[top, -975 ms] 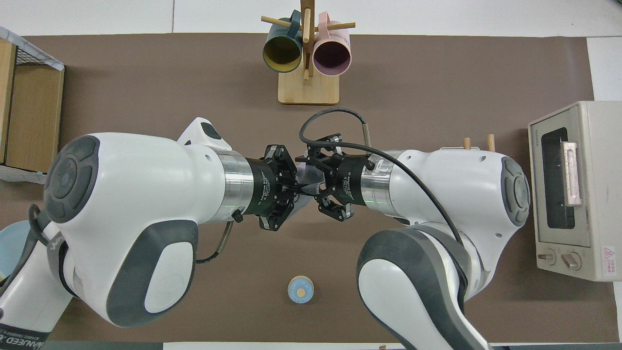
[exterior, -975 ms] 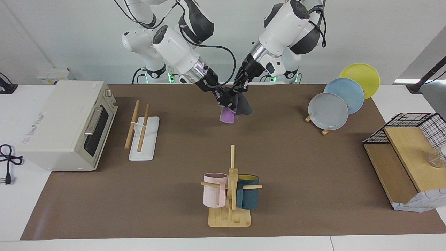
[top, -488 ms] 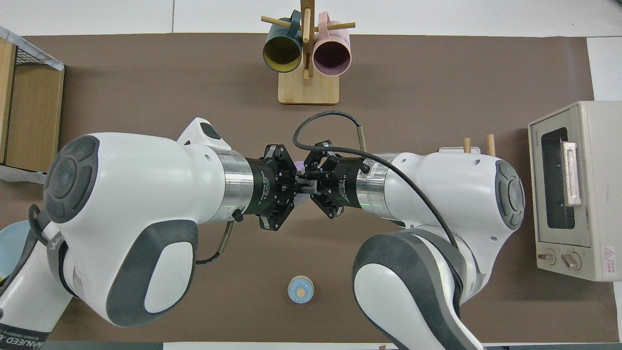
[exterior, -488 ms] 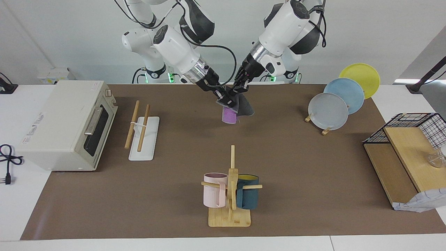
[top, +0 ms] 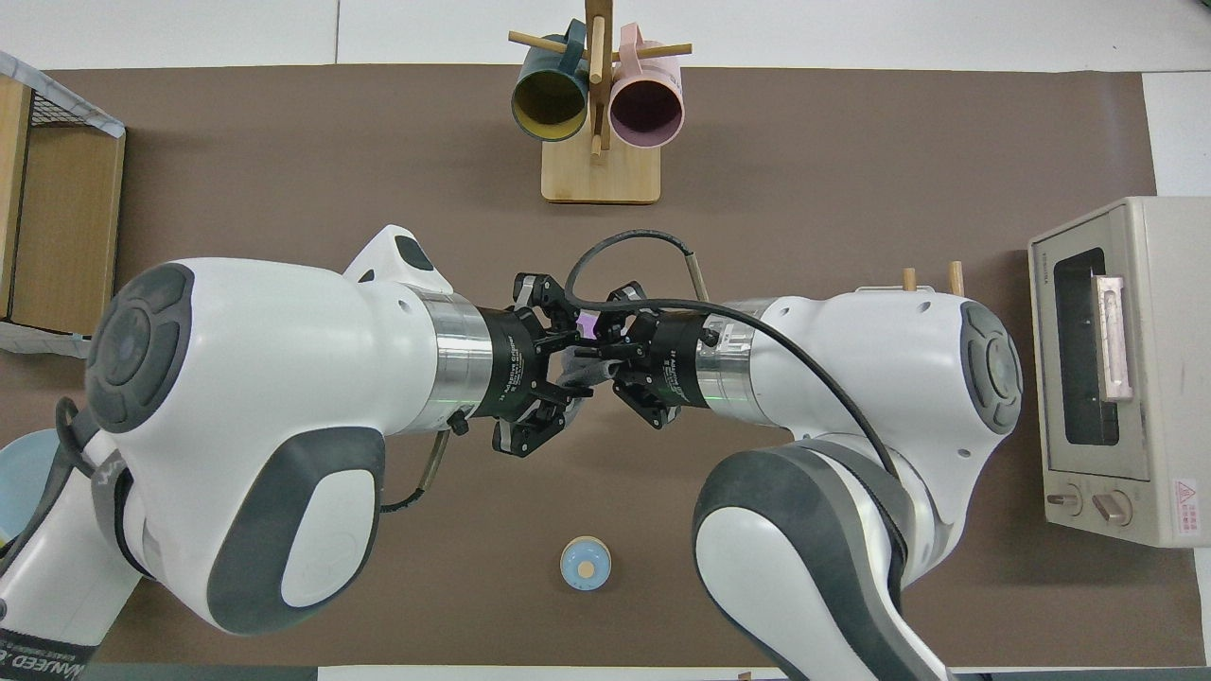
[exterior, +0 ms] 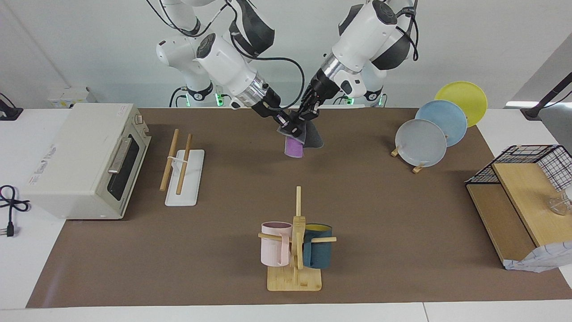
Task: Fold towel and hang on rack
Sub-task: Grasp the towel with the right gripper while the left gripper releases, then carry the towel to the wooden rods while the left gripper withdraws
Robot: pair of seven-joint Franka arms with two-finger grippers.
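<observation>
Now my two grippers meet over the desk (exterior: 366, 192), on the robots' side of the mug tree (exterior: 296, 241), and the towel (exterior: 300, 142) hangs between them in the air. My right gripper (exterior: 292, 129) has its fingers pinched on the upper edge of the towel, and my left gripper (exterior: 307, 115) is pressed in right beside it at the same edge; I cannot tell whether the left fingers are clamped or slack. Over the last second both wrists have barely moved, and the cloth has drawn in: the purple face shows as a narrower strip under the grey flap than it did a second ago. From overhead the two grippers nearly touch, with only a sliver of cloth showing. I read this as the fold being gathered into one hand so the other can let go. The rack (exterior: 181, 166) stands well away from the mug tree, toward the right arm's end, beside the toaster oven (exterior: 85, 158), both rods bare, so the hanging is not yet begun
</observation>
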